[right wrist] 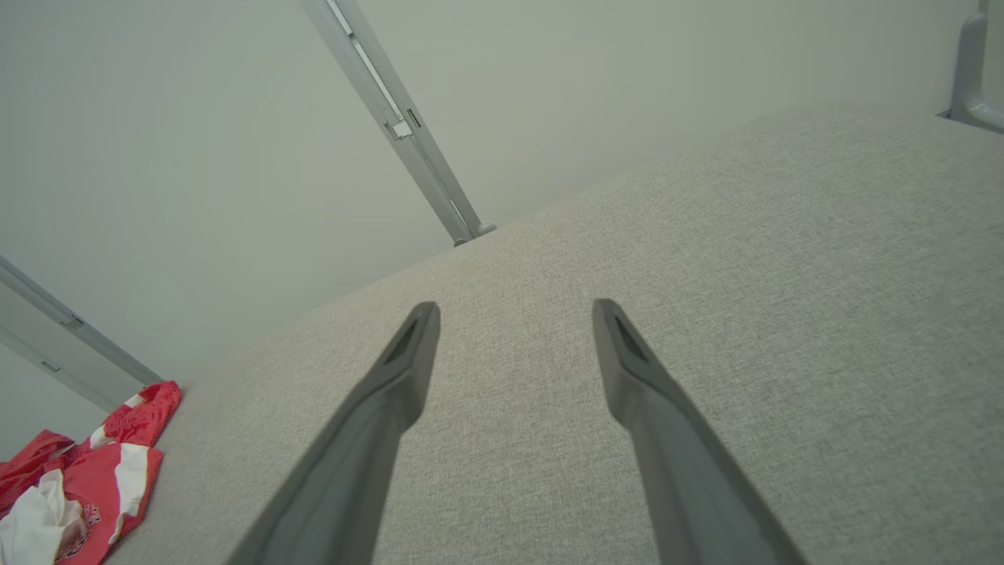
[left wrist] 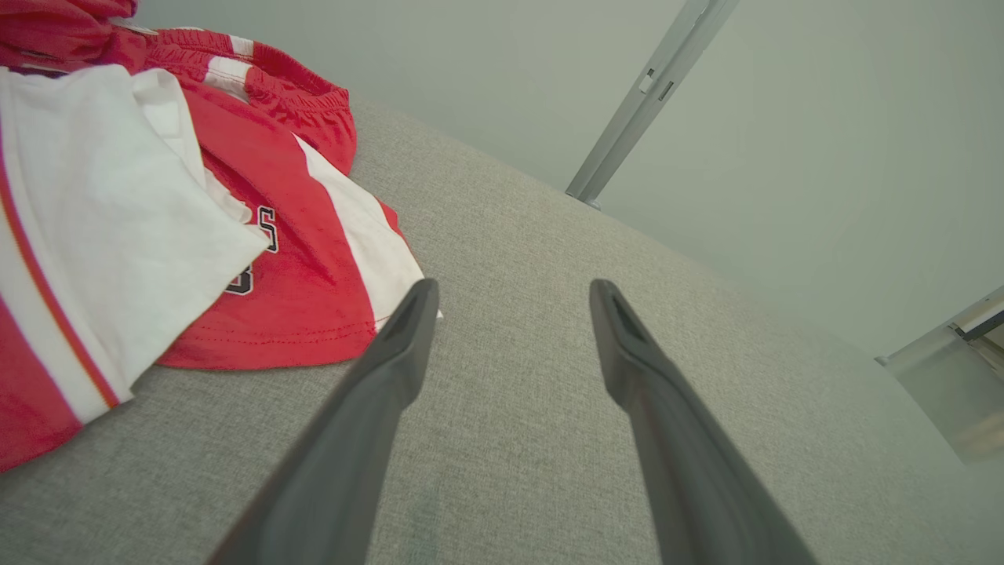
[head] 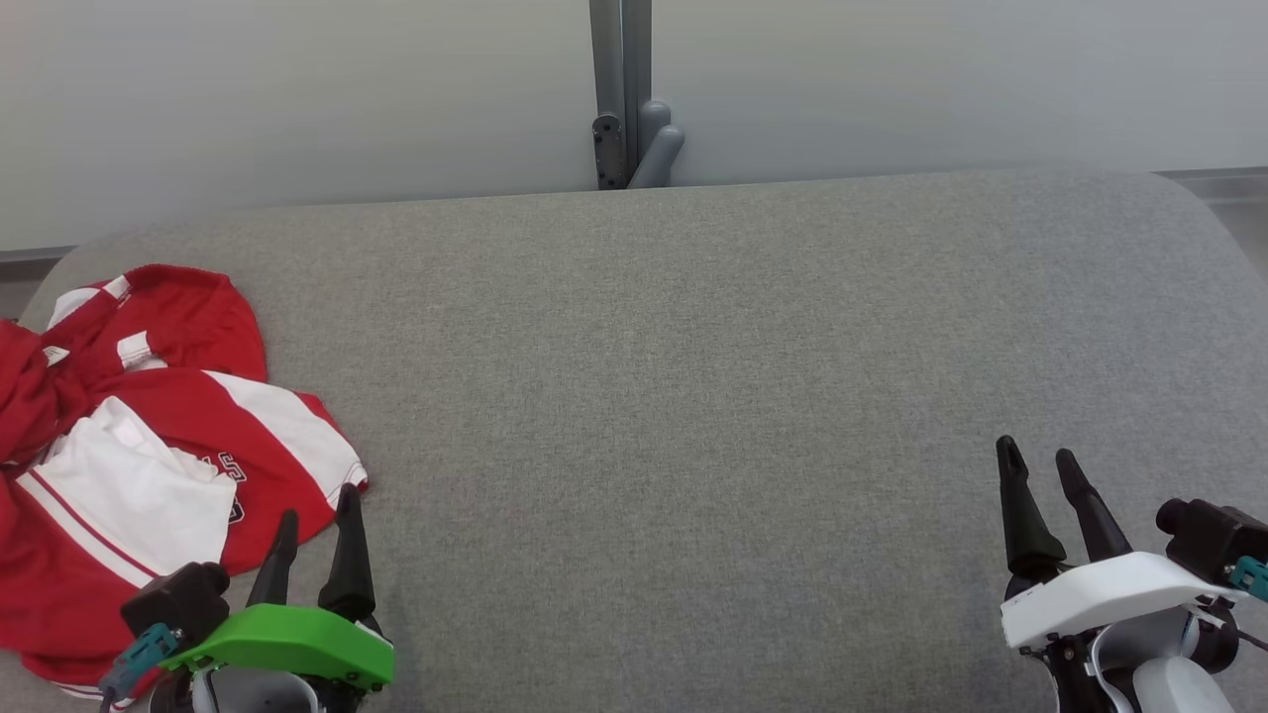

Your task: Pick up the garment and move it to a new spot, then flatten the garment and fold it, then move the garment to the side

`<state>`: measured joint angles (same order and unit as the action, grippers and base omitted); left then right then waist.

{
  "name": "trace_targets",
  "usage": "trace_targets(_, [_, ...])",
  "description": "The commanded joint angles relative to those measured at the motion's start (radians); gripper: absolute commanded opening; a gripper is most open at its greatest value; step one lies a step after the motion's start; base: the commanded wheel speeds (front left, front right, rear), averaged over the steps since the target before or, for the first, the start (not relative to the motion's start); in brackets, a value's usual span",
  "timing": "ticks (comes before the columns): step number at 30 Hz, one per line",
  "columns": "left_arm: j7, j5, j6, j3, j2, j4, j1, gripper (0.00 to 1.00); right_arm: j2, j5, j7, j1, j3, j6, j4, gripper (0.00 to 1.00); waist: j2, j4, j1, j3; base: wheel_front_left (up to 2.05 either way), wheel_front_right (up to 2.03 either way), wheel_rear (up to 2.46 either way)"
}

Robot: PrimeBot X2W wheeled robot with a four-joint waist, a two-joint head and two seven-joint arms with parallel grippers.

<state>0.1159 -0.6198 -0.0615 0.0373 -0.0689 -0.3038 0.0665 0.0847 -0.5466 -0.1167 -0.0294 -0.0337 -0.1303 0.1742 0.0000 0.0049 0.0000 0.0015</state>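
The garment (head: 149, 436) is a crumpled red and white jersey with dark lettering, heaped at the left end of the grey padded table (head: 693, 396). My left gripper (head: 317, 505) stands open at the lower left, its fingertips at the jersey's near right hem, nothing between them. The left wrist view has the garment (left wrist: 157, 212) to the upper left of the open left gripper (left wrist: 514, 294). My right gripper (head: 1038, 456) is open above bare fabric at the lower right, far from the jersey. From the right wrist, the garment (right wrist: 78, 486) lies small at the lower left, beyond the open right gripper (right wrist: 514, 310).
A grey metal post with a bracket (head: 624, 109) stands behind the table's far edge against a pale wall. The table's rounded corners fall off at the far left and far right.
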Motion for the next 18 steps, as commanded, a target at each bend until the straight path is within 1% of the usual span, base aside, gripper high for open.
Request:
trace_targets(1, [0.011, 0.036, 0.007, 0.006, -0.01, 0.005, -0.001, 1.0, 0.009, 0.036, -0.012, -0.004, 0.001, 0.0, -0.007, 1.0, 0.0, 0.0, 0.0, 0.001, 0.0, 0.0, 0.0])
trace_targets(18, [0.056, 0.212, 0.026, 0.019, -0.025, -0.009, -0.013, 1.0, 0.005, 0.21, -0.057, 0.012, -0.02, 0.0, 0.025, 1.0, 0.0, -0.001, 0.0, 0.002, 0.0, 0.0, 0.0])
